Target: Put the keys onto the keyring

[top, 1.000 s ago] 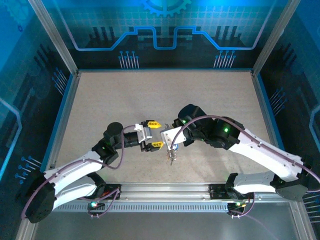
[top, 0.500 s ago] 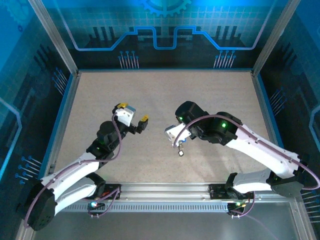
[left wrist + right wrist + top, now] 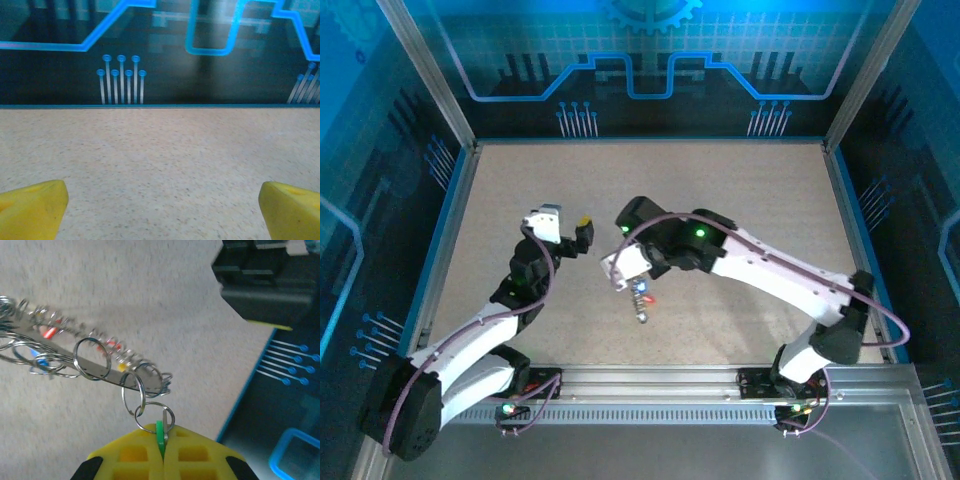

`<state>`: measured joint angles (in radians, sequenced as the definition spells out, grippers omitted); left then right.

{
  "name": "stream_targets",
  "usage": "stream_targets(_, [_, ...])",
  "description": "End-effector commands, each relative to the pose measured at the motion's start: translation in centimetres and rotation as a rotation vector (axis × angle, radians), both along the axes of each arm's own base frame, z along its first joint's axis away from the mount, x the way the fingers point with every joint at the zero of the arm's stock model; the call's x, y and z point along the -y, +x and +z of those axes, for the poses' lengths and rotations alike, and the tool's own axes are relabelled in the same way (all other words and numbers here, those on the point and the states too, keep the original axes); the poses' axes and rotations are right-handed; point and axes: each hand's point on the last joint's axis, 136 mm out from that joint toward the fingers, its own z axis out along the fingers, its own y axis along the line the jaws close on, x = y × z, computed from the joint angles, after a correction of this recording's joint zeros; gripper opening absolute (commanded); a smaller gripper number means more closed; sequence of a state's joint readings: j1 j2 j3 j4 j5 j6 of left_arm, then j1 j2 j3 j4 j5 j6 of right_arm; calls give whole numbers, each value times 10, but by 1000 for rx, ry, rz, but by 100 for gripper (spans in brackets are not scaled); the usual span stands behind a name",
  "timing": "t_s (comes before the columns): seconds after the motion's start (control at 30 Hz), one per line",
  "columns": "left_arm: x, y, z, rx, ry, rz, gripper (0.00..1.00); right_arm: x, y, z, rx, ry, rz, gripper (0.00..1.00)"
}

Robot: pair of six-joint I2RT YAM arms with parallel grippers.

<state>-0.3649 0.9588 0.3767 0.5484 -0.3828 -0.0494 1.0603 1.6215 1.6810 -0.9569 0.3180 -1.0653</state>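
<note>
Our right gripper (image 3: pixel 161 442) is clamped on a green tag (image 3: pixel 160 432), with the keyring (image 3: pixel 107 376) dangling over mid-surface. Our left gripper (image 3: pixel 162 200), wide and empty, should steady the ring before threading.

Far half of the table (image 3: pixel 720 180) lies open — the keyring (image 3: pixel 639 298) dangles mid-table, walls (image 3: pixel 640 80) around.

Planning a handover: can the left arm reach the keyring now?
Probably yes. The keyring hangs by a green tag from the right arm's shut jaws, with bare table between it and the left arm. Its open jaws face the far wall, so it must turn first.
</note>
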Motion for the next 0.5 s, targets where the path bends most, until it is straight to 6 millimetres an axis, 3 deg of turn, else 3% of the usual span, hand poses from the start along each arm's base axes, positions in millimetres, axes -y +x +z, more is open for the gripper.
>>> stream_targets(0.0, [-17, 0, 9, 30, -26, 63, 99, -37, -16, 5, -143, 179, 2, 0])
stream_targets(0.17, [-22, 0, 7, 25, -5, 79, 99, -55, -15, -18, -249, 226, -23, 0])
stream_targets(0.47, [-13, 2, -2, -10, -35, 33, 99, -24, -3, -64, -258, 112, -96, 0])
